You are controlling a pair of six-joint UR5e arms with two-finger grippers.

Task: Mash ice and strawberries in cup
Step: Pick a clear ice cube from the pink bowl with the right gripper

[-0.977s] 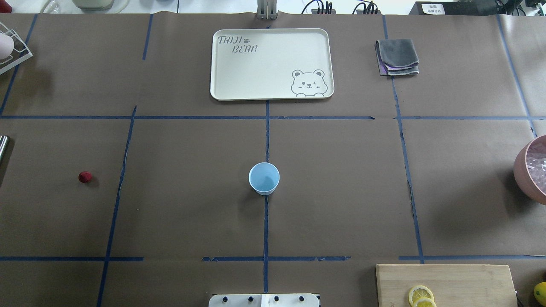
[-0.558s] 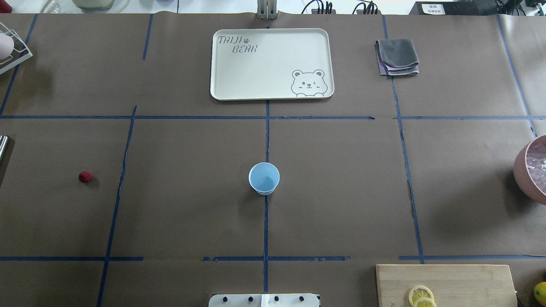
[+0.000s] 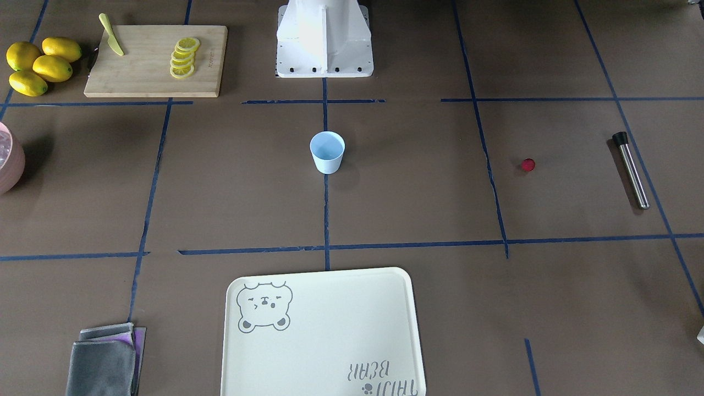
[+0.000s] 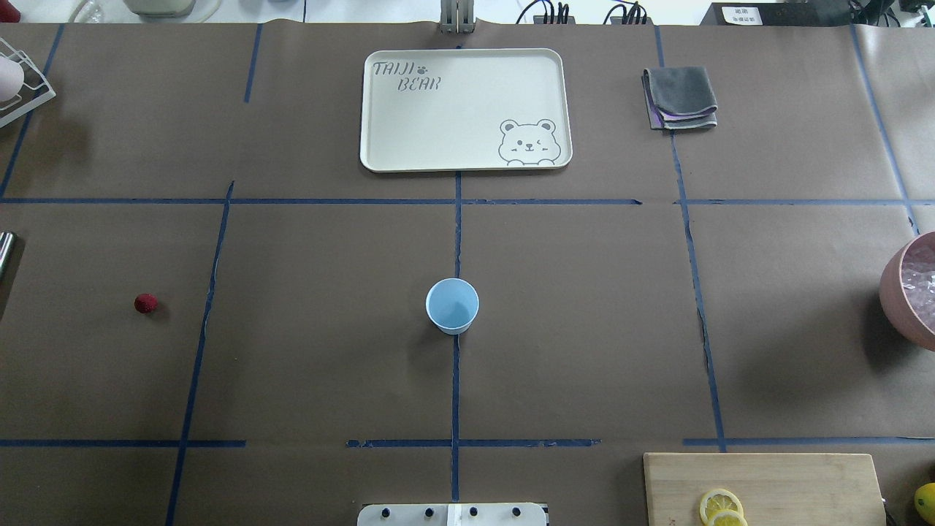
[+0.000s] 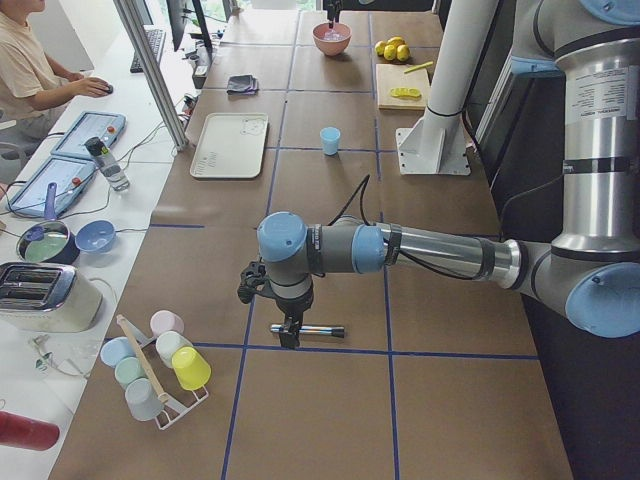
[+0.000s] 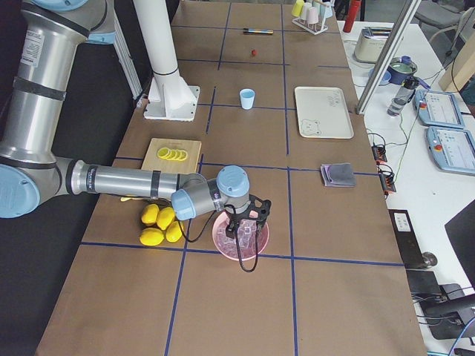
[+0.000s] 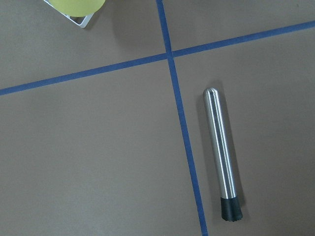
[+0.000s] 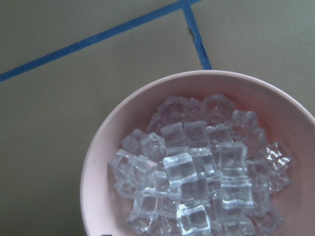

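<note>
Loading has not begun: on the broad worktop (image 4: 584, 329) the pink bowl (image 8: 98, 162) of ice (image 8: 197, 177) sits at the right edge beneath the right arm's fingers (image 6: 247, 261). The cup (image 4: 452, 306) stands empty at the middle with open room all round. The left arm's fingers (image 5: 291, 338) hang over the steel muddler (image 7: 221, 152), the strawberry (image 4: 146, 303) between it and the cup; I cannot tell either pair's spread, and next, I judge, a chunk must clear the bowl's rim.

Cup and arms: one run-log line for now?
cup: upright, empty | strawberry: outside cup | ice: in pink bowl | left gripper: above muddler, state unclear | right gripper: above pink bowl, state unclear
</note>
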